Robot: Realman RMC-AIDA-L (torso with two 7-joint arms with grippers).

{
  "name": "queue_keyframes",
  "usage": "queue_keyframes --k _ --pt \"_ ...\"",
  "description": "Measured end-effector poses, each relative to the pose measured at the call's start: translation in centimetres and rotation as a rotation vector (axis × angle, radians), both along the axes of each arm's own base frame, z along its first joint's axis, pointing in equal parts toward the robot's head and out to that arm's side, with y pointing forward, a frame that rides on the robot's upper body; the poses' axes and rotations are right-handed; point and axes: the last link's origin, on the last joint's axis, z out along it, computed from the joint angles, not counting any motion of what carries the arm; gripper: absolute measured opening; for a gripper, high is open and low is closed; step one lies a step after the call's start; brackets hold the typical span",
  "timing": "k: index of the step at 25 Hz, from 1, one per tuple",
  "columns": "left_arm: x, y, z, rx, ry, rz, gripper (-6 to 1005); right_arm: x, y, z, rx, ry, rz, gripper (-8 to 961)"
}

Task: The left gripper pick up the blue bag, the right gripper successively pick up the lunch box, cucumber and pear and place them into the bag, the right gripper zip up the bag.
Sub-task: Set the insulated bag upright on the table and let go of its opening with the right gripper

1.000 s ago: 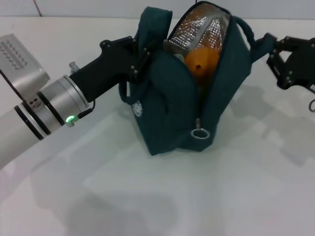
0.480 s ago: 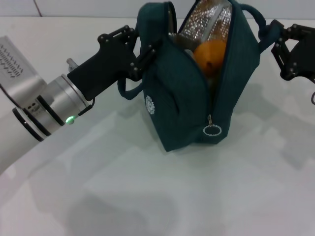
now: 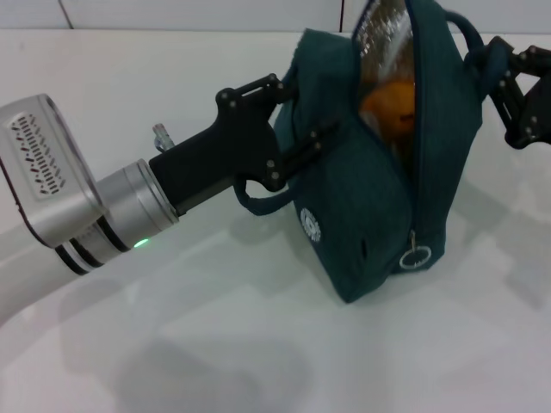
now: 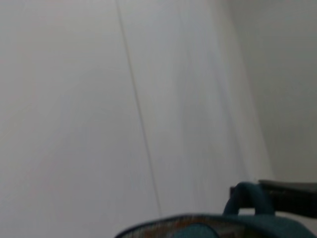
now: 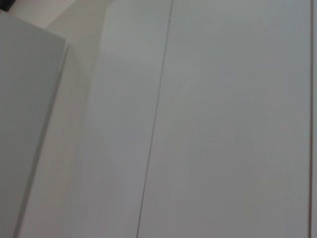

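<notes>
The blue bag [image 3: 362, 198] stands upright at centre right, its top slit open and silvery lining [image 3: 383, 26] showing. The orange pear sits inside the opening. The zipper ring [image 3: 416, 256] hangs low on the bag's front edge. My left gripper [image 3: 301, 116] is part open on the bag's left side by a rope handle. At the right edge, my right gripper [image 3: 504, 77] is shut on the bag's other handle [image 3: 478, 43]. The left wrist view catches the bag's top [image 4: 198, 229] and a handle [image 4: 245, 196]. The lunch box and cucumber are out of view.
The white table [image 3: 215, 344] stretches around the bag, with a pale wall behind it. The right wrist view shows only a pale panelled surface [image 5: 198, 124].
The left gripper has carried the bag to the right and tipped it more upright. The opening has narrowed. The right gripper shifted slightly right with the handle.
</notes>
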Motion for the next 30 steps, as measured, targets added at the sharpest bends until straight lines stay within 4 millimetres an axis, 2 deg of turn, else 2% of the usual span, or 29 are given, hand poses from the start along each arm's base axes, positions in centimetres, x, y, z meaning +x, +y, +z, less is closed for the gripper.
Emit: queue_keyframes --k 5,8,18,23,30 --pt "0.5 0.4 0.4 0.018 -0.033 0.001 509 0.3 0.0 -0.2 -0.029 -0.012 -0.015 60" --pt "0.7 1.1 0.8 0.044 -0.078 0.047 508 0.6 -0.8 -0.6 -0.058 -0.015 -0.012 59" --pt "0.4 1.3 0.4 0.043 -0.060 0.076 504 1.4 -2.3 -0.9 -0.118 -0.065 0.022 59" --pt "0.3 0.9 0.2 0.027 -0.049 0.060 504 1.6 -2.2 -0.1 -0.191 -0.011 -0.010 58" --pt "0.2 -0.9 0.2 -0.010 -0.073 -0.003 503 2.2 -2.0 0.5 -0.268 0.052 -0.087 58"
